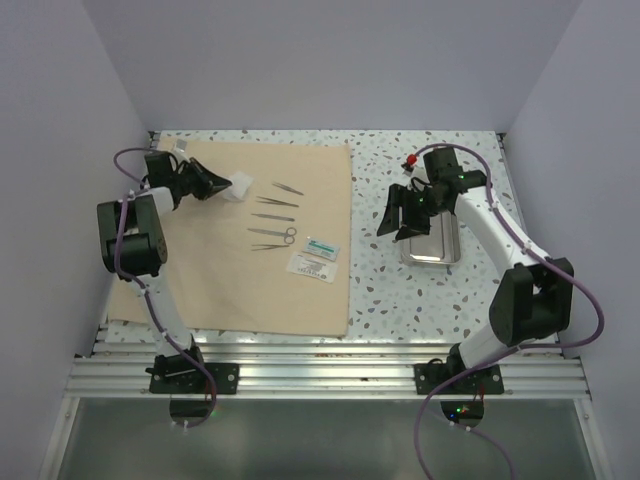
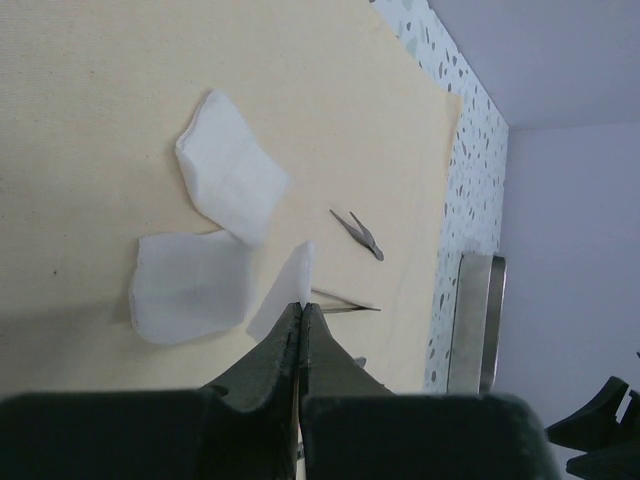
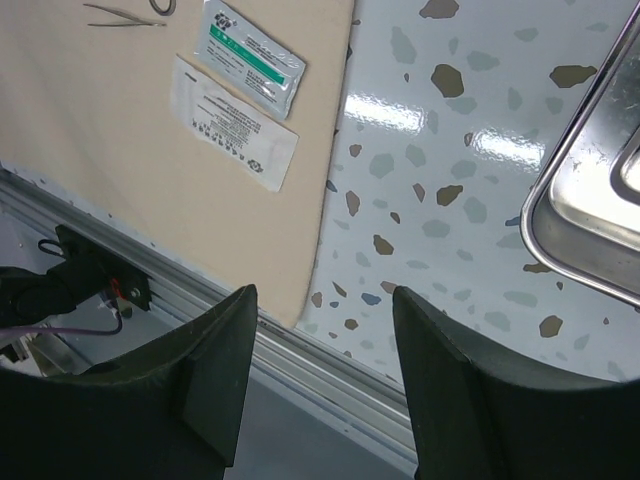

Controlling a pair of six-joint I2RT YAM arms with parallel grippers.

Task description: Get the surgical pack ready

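Observation:
The tan cloth (image 1: 200, 270) lies flat on the left of the table. Several thin steel instruments (image 1: 273, 216) lie in a row on it, with two white packets (image 1: 311, 265) beside them. My left gripper (image 1: 222, 183) is over the cloth's back left part, shut on the edge of a white gauze pad (image 2: 285, 290) and lifting it. Two more gauze pads (image 2: 232, 180) lie flat on the cloth. The steel tray (image 1: 432, 243) sits on the speckled table at the right. My right gripper (image 1: 400, 215) hovers open and empty just left of the tray (image 3: 590, 220).
A small red part sits on the right arm. The cloth's right edge (image 3: 335, 150) runs between the packets (image 3: 232, 122) and the tray. A metal rail (image 1: 320, 375) borders the near edge.

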